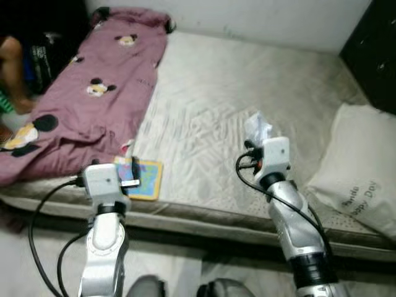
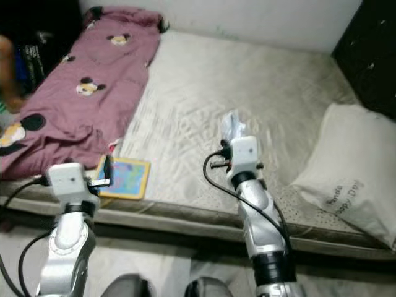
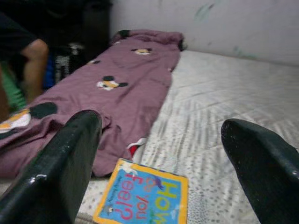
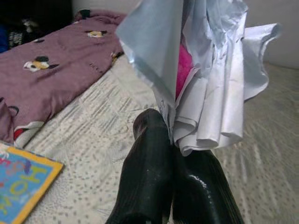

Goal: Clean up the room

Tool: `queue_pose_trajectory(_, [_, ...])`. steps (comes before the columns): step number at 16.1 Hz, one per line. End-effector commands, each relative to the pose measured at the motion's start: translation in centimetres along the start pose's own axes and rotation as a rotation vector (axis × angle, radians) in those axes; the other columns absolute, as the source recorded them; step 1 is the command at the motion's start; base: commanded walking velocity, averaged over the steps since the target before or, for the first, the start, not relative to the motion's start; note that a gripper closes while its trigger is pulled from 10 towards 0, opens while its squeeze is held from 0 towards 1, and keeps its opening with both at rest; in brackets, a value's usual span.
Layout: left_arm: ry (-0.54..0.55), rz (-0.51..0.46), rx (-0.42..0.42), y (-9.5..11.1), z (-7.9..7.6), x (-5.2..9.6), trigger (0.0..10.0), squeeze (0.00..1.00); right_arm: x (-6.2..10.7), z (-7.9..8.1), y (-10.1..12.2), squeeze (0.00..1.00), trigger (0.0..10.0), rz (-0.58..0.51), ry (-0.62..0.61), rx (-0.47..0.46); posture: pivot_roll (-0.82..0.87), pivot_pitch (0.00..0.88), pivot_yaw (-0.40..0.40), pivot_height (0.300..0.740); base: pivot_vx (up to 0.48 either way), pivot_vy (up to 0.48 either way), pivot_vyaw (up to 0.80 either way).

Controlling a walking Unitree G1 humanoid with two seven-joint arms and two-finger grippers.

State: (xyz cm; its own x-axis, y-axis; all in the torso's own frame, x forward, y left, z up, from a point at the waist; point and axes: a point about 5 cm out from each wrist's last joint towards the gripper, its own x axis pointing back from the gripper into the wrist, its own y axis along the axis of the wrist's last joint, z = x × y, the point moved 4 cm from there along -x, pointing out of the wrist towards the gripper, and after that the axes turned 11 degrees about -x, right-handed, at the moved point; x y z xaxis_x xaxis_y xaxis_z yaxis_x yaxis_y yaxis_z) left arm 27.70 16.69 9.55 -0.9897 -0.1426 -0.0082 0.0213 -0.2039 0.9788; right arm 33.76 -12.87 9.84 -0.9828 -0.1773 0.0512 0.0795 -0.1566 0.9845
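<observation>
A bare grey mattress [image 1: 247,93] lies against a white wall [image 1: 260,15]. A dark headboard [image 1: 374,46] stands at its far right corner. At the left edge a person's leg [image 1: 13,74] shows beside the mattress.

Both silver arms reach forward, elbows bent. The left gripper [image 3: 159,154] is held level with its two black fingers [image 3: 60,172] spread wide apart. The right gripper [image 4: 175,154] is raised higher, its fingers [image 4: 145,177] pressed together and pinching crumpled paper [image 4: 210,79].
</observation>
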Motion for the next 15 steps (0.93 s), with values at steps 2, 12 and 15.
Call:
queue_pose_trajectory(2, [-0.007,-0.019,0.03,0.44,0.15,0.13,10.0,0.0,-0.18,0.32,0.44,0.0,10.0,-0.011,0.014,-0.003,0.01,0.04,-0.083,0.74,0.0,0.0,0.0])
queue_pose_trajectory(12, [-0.033,-0.029,0.064,0.62,0.06,0.22,10.0,0.0,-0.19,0.34,0.48,0.0,10.0,-0.012,0.019,0.001,0.0,0.046,-0.081,0.74,0.221,0.0,-0.3])
queue_pose_trajectory(15, [-0.031,-0.027,0.059,0.59,0.11,0.2,10.0,0.0,-0.19,0.35,0.47,0.0,10.0,-0.012,0.018,0.002,0.01,0.047,-0.08,0.74,0.287,0.0,0.0])
